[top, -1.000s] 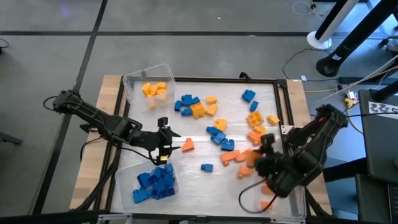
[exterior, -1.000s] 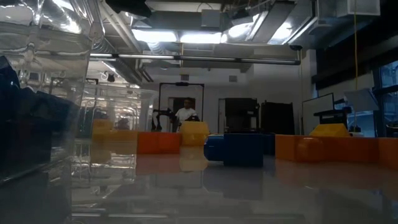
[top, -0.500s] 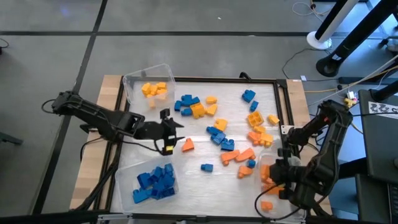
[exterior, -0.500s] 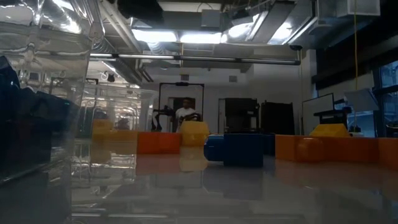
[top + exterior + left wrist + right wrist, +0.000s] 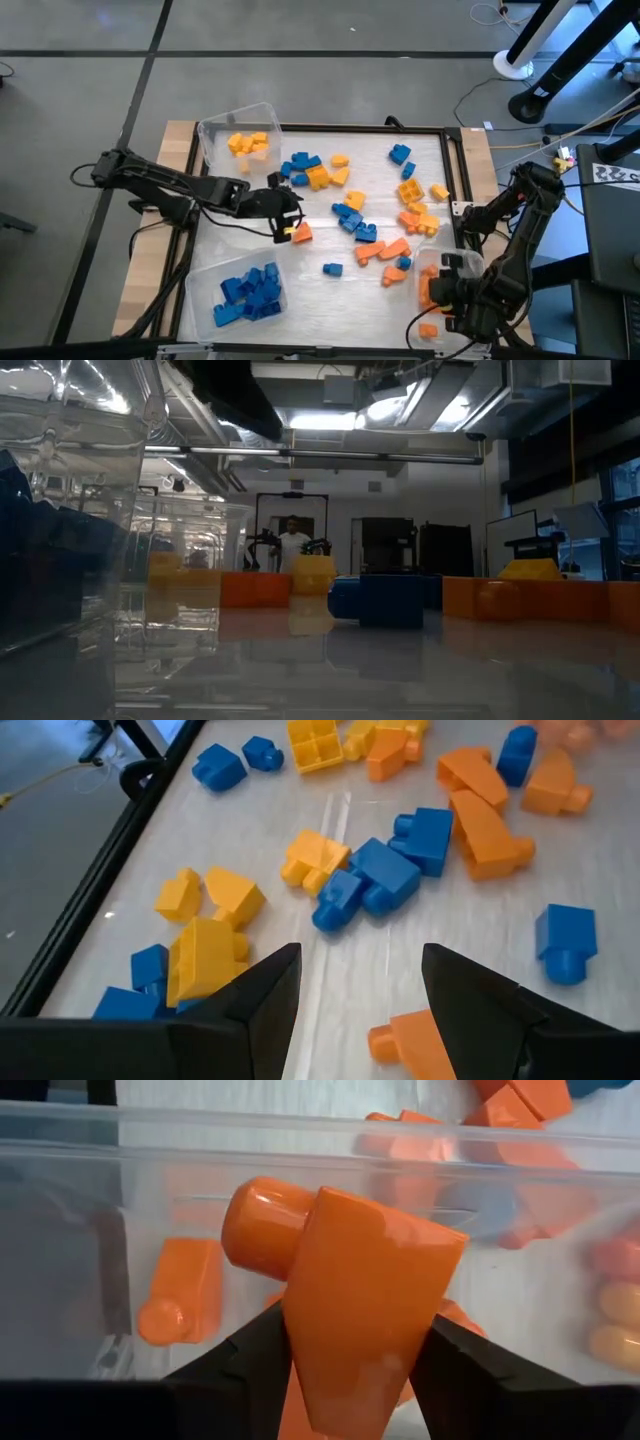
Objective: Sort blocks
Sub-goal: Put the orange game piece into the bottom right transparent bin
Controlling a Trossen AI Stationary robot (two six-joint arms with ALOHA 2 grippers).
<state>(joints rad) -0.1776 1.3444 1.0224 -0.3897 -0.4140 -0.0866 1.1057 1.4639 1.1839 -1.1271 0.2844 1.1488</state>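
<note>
Blue, orange and yellow blocks (image 5: 350, 215) lie loose across the middle of the table. My left gripper (image 5: 360, 970) hovers open and empty over them, just left of a lone orange block (image 5: 300, 233). My right gripper (image 5: 447, 285) is at the near right, over a clear bin (image 5: 432, 262) that holds orange blocks. It is shut on an orange block (image 5: 365, 1290) with a round stud. The low view shows only my left gripper's fingers. My right gripper pinches the orange block by its two opposite side faces (image 5: 310, 1330) between its two fingers. The fingers come steeply from above. The block is clear of everything, above the open bin, with its round stud (image 5: 255, 1225) sticking out to one side.
A clear bin with yellow blocks (image 5: 240, 135) stands at the far left corner and one with blue blocks (image 5: 248, 292) at the near left. A raised dark frame (image 5: 455, 160) borders the table. In the low view a person (image 5: 291, 540) stands far back in the room.
My left gripper has gone toward the table's right, closer to the lone orange block, still open. My right gripper has carried its orange block toward the near edge and down over the orange bin, and it has rolled at the wrist.
</note>
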